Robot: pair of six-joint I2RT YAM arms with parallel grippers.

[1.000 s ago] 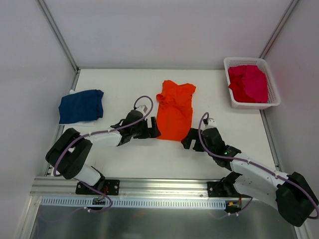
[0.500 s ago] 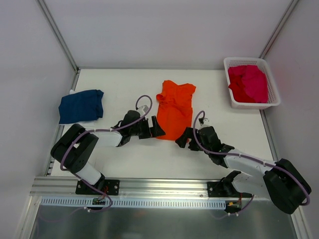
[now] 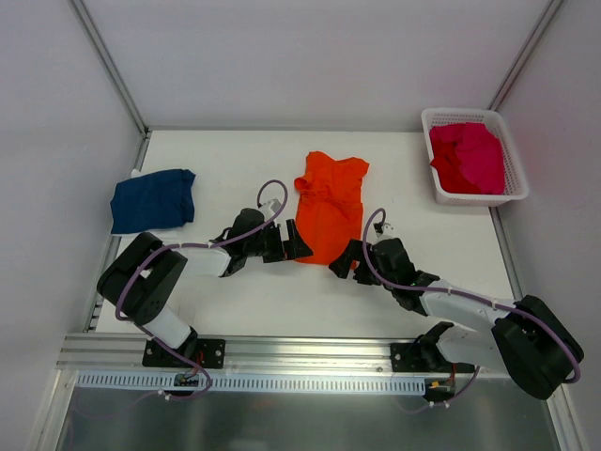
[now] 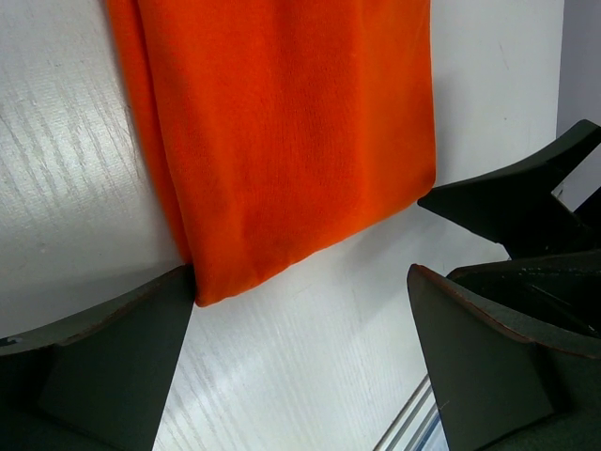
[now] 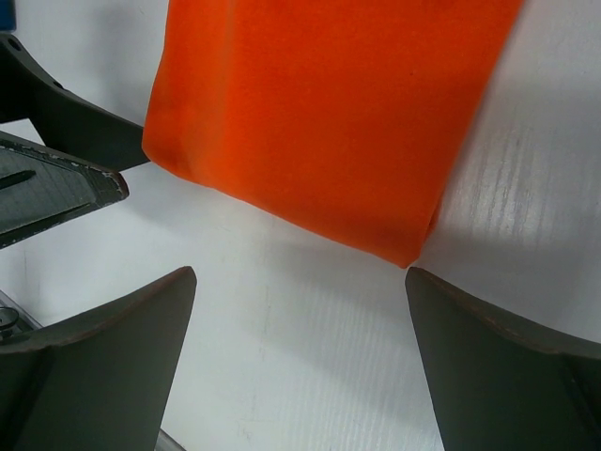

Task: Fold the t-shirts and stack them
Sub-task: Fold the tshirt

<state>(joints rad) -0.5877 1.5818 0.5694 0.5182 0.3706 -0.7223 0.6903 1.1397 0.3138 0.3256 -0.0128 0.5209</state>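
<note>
Just at the near hem of the orange shirt [image 3: 331,209], folded lengthwise in the middle of the white table [image 3: 235,155], both grippers sat low with fingers spread wide, gripping nothing. The left gripper [image 4: 300,282] faced the hem, its left corner right against one finger [image 4: 122,348]; the right gripper [image 5: 299,277] had the hem just short of its fingertips. A folded navy shirt [image 3: 152,199] lay well apart at left; pink shirts [image 3: 467,155] filled a white basket [image 3: 512,193] at far right
</note>
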